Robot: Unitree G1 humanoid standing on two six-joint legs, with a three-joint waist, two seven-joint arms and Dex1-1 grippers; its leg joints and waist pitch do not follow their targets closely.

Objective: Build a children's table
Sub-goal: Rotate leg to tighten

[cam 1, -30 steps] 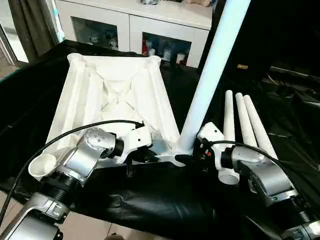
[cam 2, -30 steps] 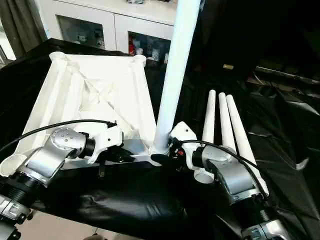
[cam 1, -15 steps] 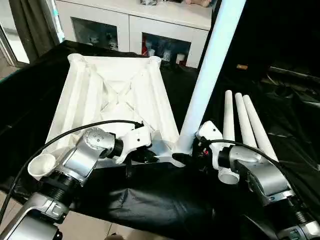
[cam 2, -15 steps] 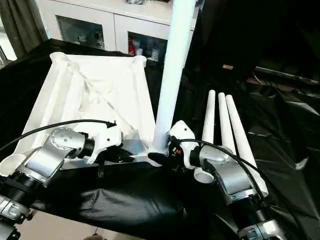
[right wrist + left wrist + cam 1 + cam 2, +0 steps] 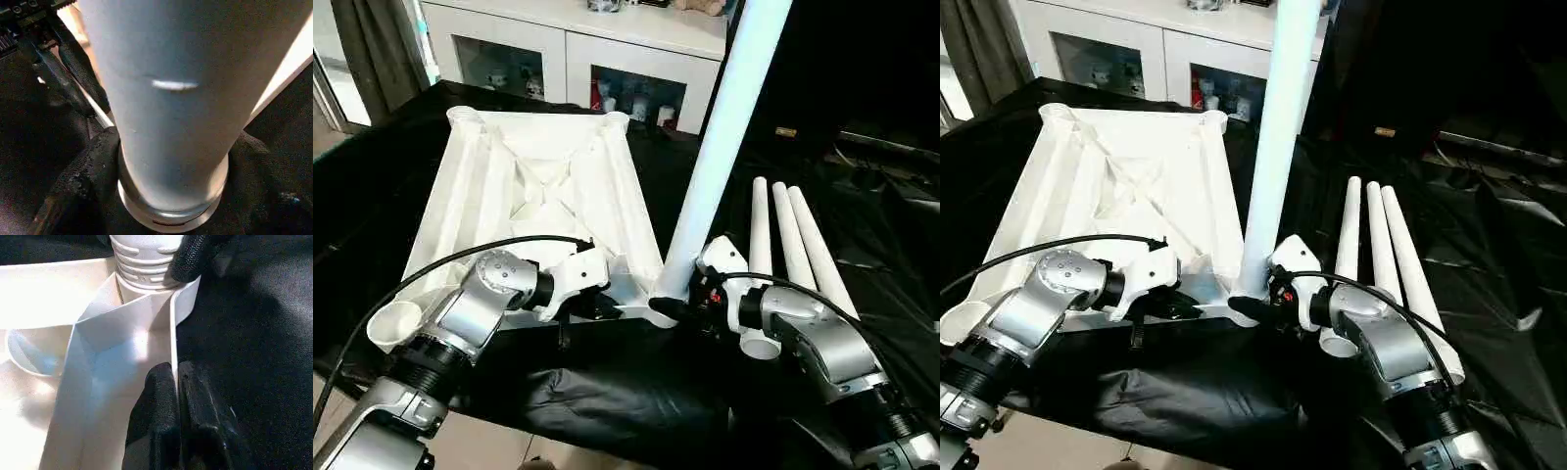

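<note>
The children's table tabletop point(image 5: 538, 186) lies white and upside down, ribs up, on the black cloth. One white leg point(image 5: 720, 147) stands in its near right corner socket, leaning a little to the right. My right gripper point(image 5: 677, 308) is shut on this leg's base, with black fingers point(image 5: 90, 171) hugging both sides of the tube point(image 5: 171, 98). My left gripper point(image 5: 177, 382) is shut on the tabletop's thin near rim wall point(image 5: 122, 342), just left of that socket. The leg's ribbed end point(image 5: 144, 264) shows beyond it. Three more legs point(image 5: 788, 235) lie side by side to the right.
A black-draped work table point(image 5: 607, 392) carries everything, and its front edge runs just below my forearms. A white cabinet with glass doors point(image 5: 578, 49) stands behind it. The open near left corner socket point(image 5: 396, 323) sits beside my left elbow.
The standing leg and my right gripper at its base have edged slightly to the left. My left gripper has kept its hold on the rim.
</note>
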